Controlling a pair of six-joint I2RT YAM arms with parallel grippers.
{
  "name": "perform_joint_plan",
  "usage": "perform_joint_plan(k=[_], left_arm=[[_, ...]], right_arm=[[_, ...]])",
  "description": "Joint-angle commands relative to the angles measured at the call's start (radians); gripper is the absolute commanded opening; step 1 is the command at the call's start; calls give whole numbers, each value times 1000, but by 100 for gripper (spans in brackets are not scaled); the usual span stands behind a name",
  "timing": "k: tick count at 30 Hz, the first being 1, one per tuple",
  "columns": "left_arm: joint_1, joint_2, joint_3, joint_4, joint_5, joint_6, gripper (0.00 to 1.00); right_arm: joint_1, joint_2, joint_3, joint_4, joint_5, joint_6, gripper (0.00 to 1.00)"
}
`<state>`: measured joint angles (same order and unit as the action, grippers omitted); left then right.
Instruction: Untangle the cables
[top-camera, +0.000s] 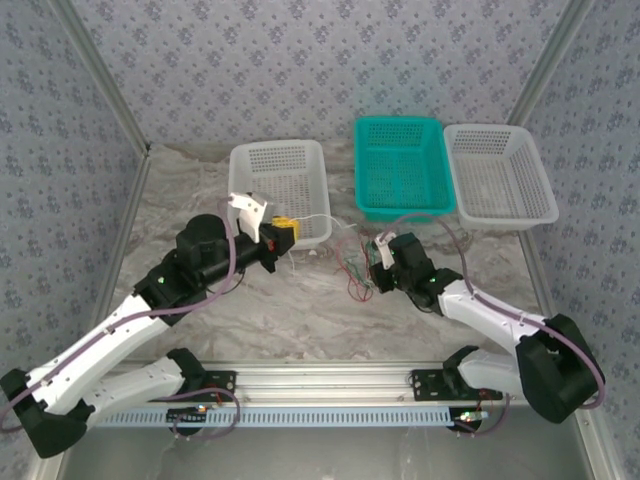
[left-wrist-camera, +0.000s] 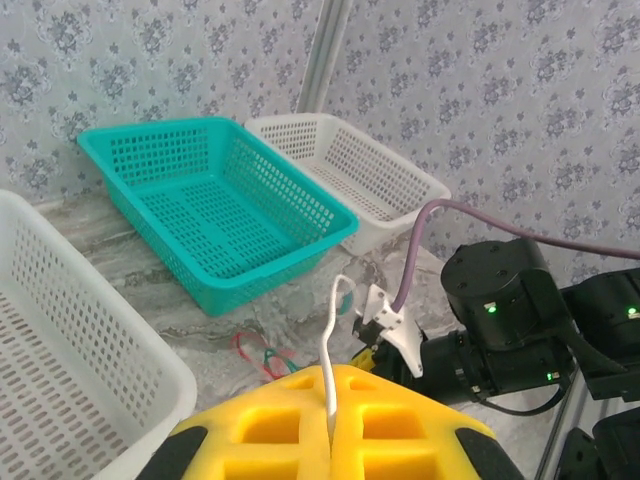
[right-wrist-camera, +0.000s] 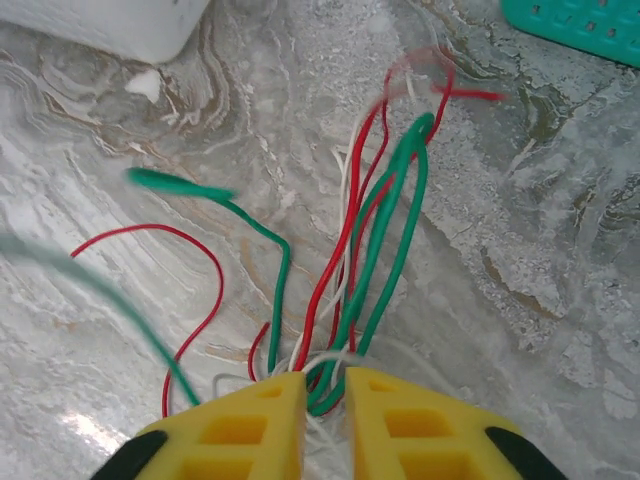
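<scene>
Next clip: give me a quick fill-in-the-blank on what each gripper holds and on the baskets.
The left gripper is shut on one thin cable, coloured ____.
The right gripper is open over a bundle of red, white and ____ wires.
The middle basket of the three is ____.
Missing: white; green; teal.

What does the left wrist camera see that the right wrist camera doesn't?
Left wrist: the left gripper pinching a white cable, plus the right arm and wallpaper. Right wrist: the right gripper open over a bunch of red and green cables. Both: the teal basket and marble table.
</scene>
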<state>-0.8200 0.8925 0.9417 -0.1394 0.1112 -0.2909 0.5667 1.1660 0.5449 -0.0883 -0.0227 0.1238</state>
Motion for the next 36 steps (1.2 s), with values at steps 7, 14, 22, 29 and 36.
perform_joint_plan(k=[7,14,22,29,36], left_arm=[[17,38,101,-63,-151,-7,0],[162,224,466,-143,-206,85,0],[374,439,807,-58,-96,127,0],[470,628,1095,-31,-34,140,0],[499,925,1557,-227,38,154,0]], right_arm=[[-8,-215,50,-3,5,185,60],[-13,-227,85,-57,41,235,65],[-18,-216,93,-108,40,253,66],[-23,-207,92,-109,46,254,67],[-30,-188,89,-102,40,262,67]])
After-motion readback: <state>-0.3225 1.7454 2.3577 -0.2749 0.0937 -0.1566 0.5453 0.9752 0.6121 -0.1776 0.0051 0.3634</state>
